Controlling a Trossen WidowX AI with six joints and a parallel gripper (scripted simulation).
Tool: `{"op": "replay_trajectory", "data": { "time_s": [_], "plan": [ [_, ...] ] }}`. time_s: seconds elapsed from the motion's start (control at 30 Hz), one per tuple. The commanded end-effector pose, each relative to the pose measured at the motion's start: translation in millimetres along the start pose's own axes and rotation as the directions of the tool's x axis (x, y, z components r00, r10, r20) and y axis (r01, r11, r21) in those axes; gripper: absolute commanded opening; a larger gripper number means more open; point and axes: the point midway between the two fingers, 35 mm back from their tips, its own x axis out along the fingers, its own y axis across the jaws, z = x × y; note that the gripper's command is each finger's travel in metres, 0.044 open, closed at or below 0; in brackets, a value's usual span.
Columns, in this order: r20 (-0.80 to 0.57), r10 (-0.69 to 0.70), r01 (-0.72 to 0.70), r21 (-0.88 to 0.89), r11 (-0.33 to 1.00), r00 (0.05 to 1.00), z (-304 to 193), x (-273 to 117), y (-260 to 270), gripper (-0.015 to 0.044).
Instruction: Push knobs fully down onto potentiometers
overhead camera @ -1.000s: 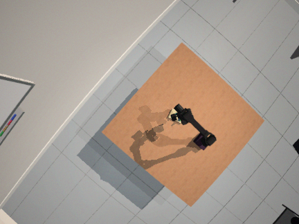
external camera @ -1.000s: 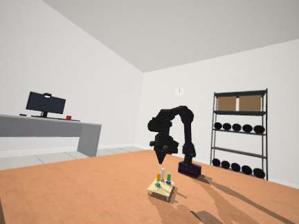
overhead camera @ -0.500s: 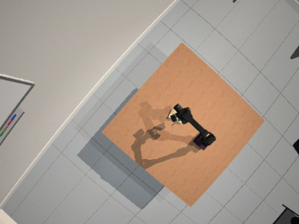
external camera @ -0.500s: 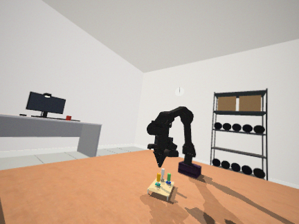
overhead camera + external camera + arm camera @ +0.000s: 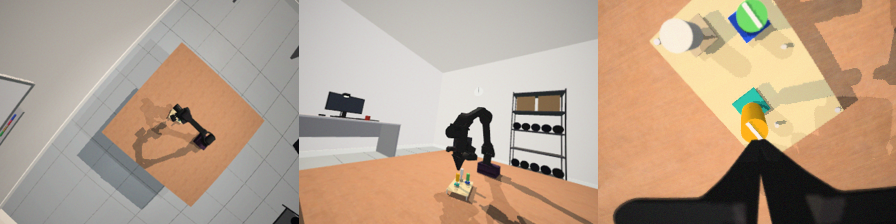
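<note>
The pale yellow circuit board (image 5: 171,116) (image 5: 465,191) (image 5: 713,80) stands on short legs. An orange knob (image 5: 457,177) (image 5: 754,120) stands over a teal potentiometer (image 5: 456,184) (image 5: 744,103). A green knob (image 5: 468,177) (image 5: 752,16) stands over a blue potentiometer (image 5: 467,182) (image 5: 747,37). A white-grey knob (image 5: 461,172) (image 5: 676,36) rises above a tan potentiometer. How far down each knob sits cannot be told. My gripper (image 5: 458,169) (image 5: 758,146) is shut and empty, pointing down; its tips appear just above the orange knob and overlap its near edge in the wrist view.
The brown table top (image 5: 221,104) (image 5: 385,183) carries the board and the arm's dark base (image 5: 201,142) (image 5: 488,169). Small light pins (image 5: 785,46) (image 5: 780,123) stick up from the board near the knobs. The arm's shadows fall across the table.
</note>
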Motion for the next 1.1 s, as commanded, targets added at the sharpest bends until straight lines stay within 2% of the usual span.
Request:
{"op": "replay_trajectory", "data": {
  "time_s": [0.0, 1.07],
  "plan": [
    [0.005, 0.006, -0.006, -0.001, 1.0, 1.0, 1.0, 9.8, 1.1, 0.0],
    [0.005, 0.006, -0.006, -0.001, 1.0, 1.0, 1.1, 16.0, 1.2, 0.0]
  ]
}}
